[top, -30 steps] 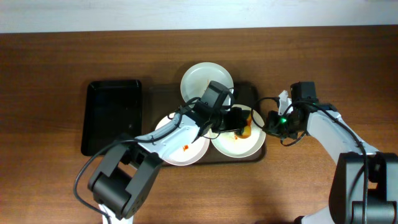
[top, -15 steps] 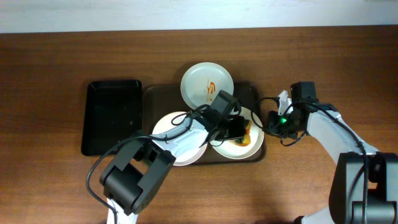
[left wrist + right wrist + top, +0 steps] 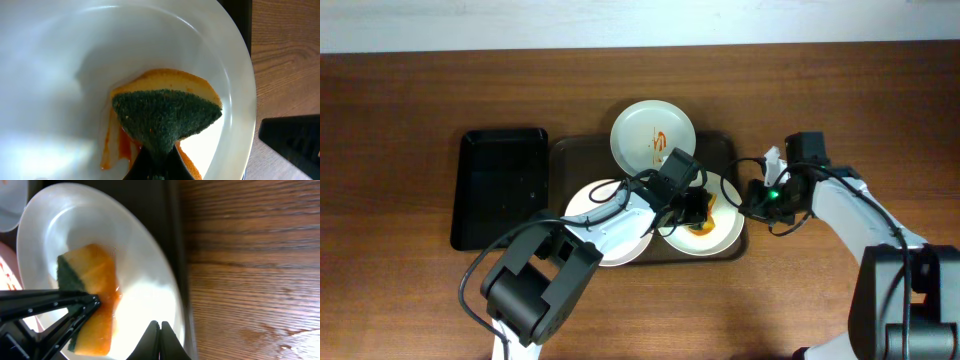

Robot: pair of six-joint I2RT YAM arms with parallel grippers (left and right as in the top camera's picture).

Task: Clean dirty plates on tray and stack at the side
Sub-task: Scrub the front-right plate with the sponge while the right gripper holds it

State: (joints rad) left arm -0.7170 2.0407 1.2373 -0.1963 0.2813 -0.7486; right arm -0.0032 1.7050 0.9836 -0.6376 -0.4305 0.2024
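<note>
Three white plates sit on the brown tray. The far plate bears a red-orange smear. The left plate is partly under my left arm. On the right plate my left gripper is shut on an orange sponge with a green scouring side and presses it onto the plate, beside a sauce streak. My right gripper is shut, its tips over the same plate just inside its right rim. The sponge also shows in the right wrist view.
A smaller black tray lies left of the brown tray. Bare wooden table runs right of the tray's edge. My left arm crosses the left plate, and my right arm reaches in from the right.
My left gripper has moved the sponge toward me and a little left on the right plate, uncovering the far plate's smear. The right gripper has stayed at the plate's rim.
</note>
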